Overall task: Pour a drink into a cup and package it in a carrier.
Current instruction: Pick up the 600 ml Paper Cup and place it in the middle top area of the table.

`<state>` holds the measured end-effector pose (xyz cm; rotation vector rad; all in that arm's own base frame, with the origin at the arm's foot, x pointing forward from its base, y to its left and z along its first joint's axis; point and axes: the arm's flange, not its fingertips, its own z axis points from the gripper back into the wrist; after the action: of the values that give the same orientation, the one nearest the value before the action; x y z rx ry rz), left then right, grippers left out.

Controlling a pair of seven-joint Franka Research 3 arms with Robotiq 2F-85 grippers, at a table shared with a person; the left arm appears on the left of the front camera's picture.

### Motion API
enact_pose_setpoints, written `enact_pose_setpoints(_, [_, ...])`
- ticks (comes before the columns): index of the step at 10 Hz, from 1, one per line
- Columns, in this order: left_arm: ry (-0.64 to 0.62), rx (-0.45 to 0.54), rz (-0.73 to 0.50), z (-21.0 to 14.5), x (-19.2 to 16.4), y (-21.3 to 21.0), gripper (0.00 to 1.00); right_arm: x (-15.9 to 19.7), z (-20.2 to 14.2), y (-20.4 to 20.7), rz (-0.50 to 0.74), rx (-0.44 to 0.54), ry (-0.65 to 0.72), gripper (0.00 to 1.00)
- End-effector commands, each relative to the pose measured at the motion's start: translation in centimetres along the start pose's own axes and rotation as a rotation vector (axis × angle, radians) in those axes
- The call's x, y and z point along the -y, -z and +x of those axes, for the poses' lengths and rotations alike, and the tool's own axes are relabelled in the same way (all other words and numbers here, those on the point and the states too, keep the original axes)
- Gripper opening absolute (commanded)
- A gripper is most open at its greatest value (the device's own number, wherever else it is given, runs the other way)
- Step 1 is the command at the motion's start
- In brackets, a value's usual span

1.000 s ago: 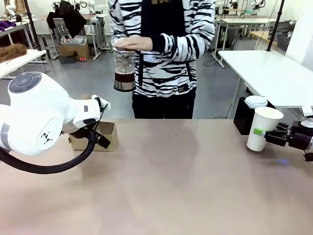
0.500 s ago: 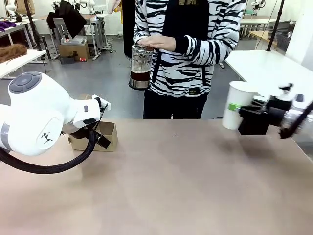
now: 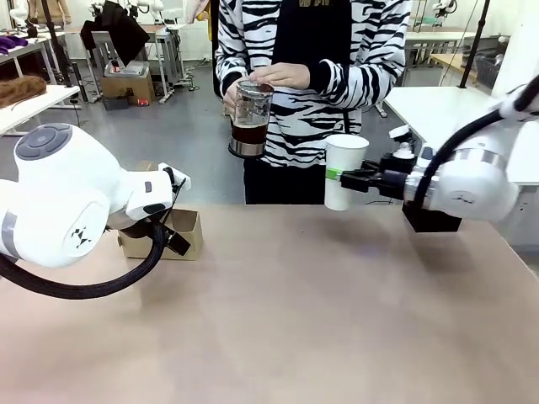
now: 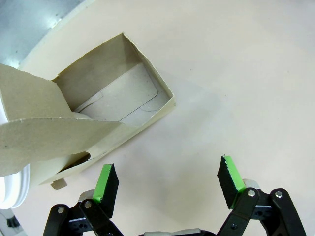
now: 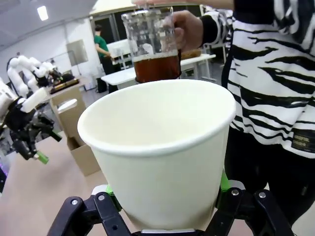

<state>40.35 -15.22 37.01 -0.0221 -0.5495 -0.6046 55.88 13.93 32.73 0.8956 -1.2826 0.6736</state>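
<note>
The white paper cup stands upright in the air over the far edge of the surface, clamped between the fingers of your right end effector. Near it, to its left, the person's hand rests on top of the glass carafe, with the dark drink in its lower part. Your left end effector hangs with fingers spread wide and nothing between them, just beside the brown cardboard carrier on the surface's left side.
</note>
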Motion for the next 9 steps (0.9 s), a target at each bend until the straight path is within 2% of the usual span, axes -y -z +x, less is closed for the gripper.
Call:
enact_pose_setpoints(1, [-0.001, 0.002, -0.002, 0.0, 0.0, 0.0, 1.00, 1.5, -1.3, 2.9, -0.049, 0.017, -0.026, 0.80])
enact_pose_setpoints(6, [-0.001, 0.002, -0.002, 0.0, 0.0, 0.0, 1.00, 3.5, -5.4, 5.1, -0.074, 0.034, -0.062, 0.80])
enact_pose_setpoints(9, [-0.001, 0.002, -0.002, 0.0, 0.0, 0.0, 1.00, 3.3, -5.3, 4.2, -0.042, 0.009, -0.030, 0.80])
